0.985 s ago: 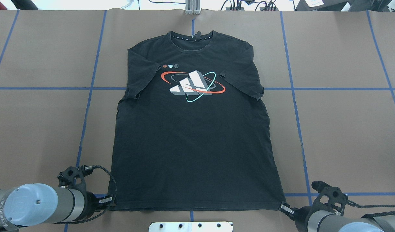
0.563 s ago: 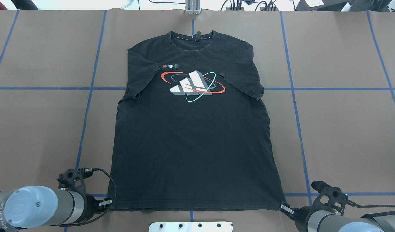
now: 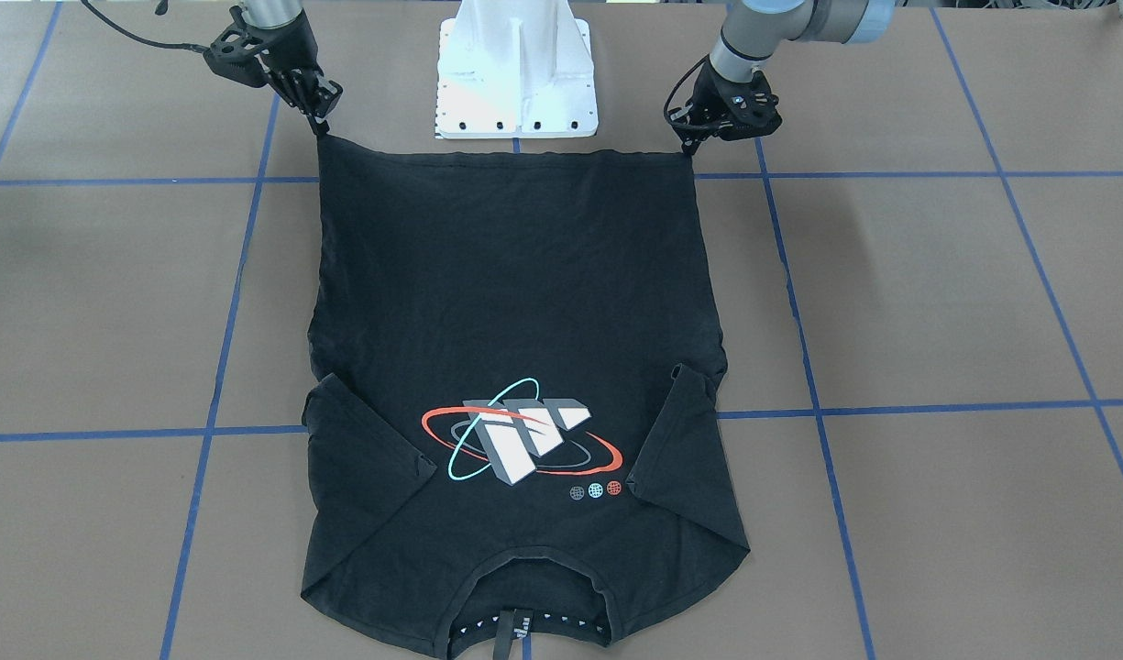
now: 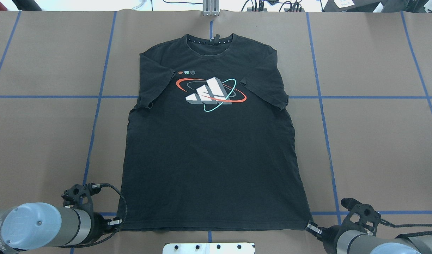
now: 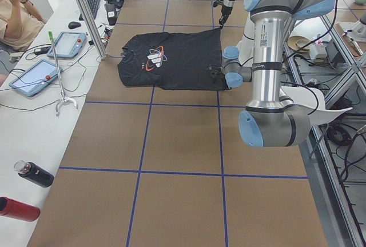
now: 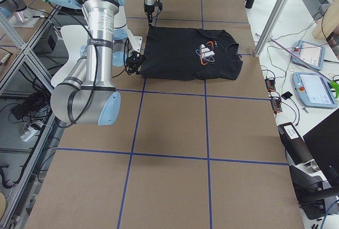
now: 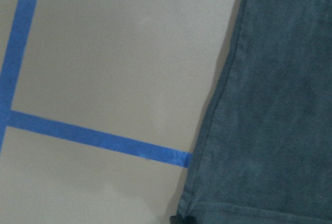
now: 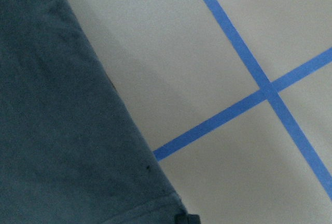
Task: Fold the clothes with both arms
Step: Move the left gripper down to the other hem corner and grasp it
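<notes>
The black t-shirt (image 4: 208, 158) lies flat on the brown table, orbit graphic (image 4: 210, 92) up, collar at the far edge and hem toward me. My left gripper (image 4: 117, 223) is shut on the hem's left corner, low at the table. My right gripper (image 4: 308, 225) is shut on the hem's right corner. In the front-facing view the hem lies slack between the left gripper (image 3: 688, 147) and the right gripper (image 3: 324, 124). The left wrist view shows the shirt's side edge (image 7: 275, 105). The right wrist view shows the other edge (image 8: 57, 120).
The white pedestal base (image 3: 515, 73) stands just behind the hem, between both arms. Blue tape lines (image 4: 96, 116) grid the brown table. A metal post (image 4: 210, 8) stands at the far edge beyond the collar. Tablets and cables lie on the operators' side (image 5: 34, 75).
My left gripper has closed on the hem corner. The right gripper and the shirt have not moved.
</notes>
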Controlling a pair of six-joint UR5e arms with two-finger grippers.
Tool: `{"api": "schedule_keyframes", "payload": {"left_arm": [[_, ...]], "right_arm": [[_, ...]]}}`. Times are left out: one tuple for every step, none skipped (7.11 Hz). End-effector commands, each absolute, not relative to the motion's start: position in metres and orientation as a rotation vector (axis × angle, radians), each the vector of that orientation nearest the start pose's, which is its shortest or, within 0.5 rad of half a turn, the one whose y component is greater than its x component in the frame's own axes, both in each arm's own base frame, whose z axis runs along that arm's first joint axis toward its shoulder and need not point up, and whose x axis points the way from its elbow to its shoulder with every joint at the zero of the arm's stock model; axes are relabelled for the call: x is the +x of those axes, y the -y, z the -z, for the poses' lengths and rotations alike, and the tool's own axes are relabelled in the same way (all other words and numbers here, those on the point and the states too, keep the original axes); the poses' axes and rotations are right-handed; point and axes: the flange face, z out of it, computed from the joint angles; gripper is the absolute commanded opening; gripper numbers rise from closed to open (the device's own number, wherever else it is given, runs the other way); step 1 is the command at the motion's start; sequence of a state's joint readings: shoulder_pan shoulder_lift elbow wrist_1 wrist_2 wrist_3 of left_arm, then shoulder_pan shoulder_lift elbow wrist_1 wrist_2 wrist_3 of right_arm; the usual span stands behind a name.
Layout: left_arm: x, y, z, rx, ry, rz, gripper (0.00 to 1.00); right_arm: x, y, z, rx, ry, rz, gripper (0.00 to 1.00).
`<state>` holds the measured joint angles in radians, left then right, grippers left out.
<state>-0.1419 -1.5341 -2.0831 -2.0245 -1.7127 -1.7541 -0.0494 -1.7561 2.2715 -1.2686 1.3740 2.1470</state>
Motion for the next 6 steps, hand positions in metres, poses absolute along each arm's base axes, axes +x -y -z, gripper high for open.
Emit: {"api": "schedule_keyframes", "payload": {"left_arm": [[0.419,0.18,-0.38,-0.152,-0.936,0.233,0.0],[0.402,0.176,-0.379,-0.152,-0.936,0.23,0.0],[0.389,0.173,-0.367,-0.153,-0.957,0.225,0.0],[0.38,0.172,-0.354,-0.157,-0.981,0.221,0.0],[0.373,0.17,-0.341,-0.171,-1.005,0.211,0.0],[0.364,0.17,-0.33,-0.204,-1.028,0.196,0.0]], "right_arm": [[-0.407,0.133,-0.377,-0.08,0.853,-0.576,0.0],[-0.403,0.13,-0.368,-0.114,0.862,-0.564,0.0],[-0.391,0.127,-0.364,-0.157,0.853,-0.546,0.0],[-0.373,0.126,-0.362,-0.172,0.842,-0.539,0.0],[-0.36,0.124,-0.356,-0.202,0.842,-0.528,0.0],[-0.354,0.127,-0.347,-0.219,0.854,-0.532,0.0]]}}
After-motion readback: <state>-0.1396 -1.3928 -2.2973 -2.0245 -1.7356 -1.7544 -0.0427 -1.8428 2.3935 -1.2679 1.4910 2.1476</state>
